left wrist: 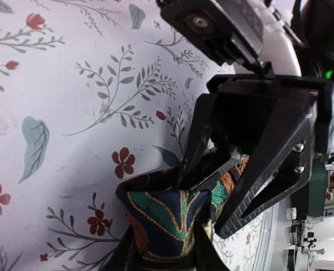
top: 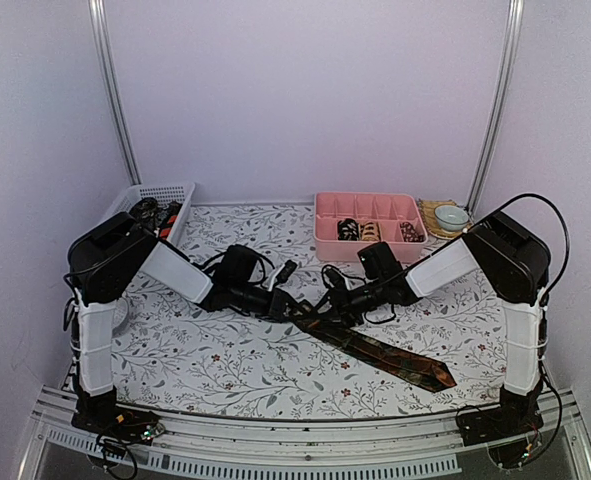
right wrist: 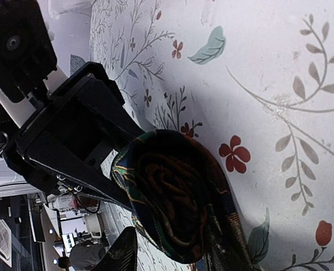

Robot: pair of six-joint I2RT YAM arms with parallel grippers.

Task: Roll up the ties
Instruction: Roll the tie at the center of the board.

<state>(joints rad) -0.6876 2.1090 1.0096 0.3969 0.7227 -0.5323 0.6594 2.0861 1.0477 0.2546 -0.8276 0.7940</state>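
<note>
The right fingers [left wrist: 268, 164] are straddling the rolled end of the tie [top: 385, 350], one on each side with patterned cloth between them. The left fingers [right wrist: 124, 113] are bracketing the same roll [right wrist: 178, 203] from the opposite side. We are seeing fabric between both pairs, but we cannot tell whether either pair is truly pinching it or only resting against it.

We are judging the roll to be the weak point. The woven cloth looks slick and springy, so if one pair is loose while the other is not clamping, the coil could spring open. Its layers could also slide sideways into a cone. The two pairs are working very close together, so a small nudge from one could knock the roll out of the other.

The roll is sitting near the middle of the worktop [top: 225, 360], its spiral face turned toward the right wrist camera. The unrolled length is lying flat on the worktop. Its long axis is running diagonally from the roll toward the near right, and its pointed end is aiming at the right arm's base. Most of it is not yet wound, and we are expecting that drag to skew the coil.
</note>
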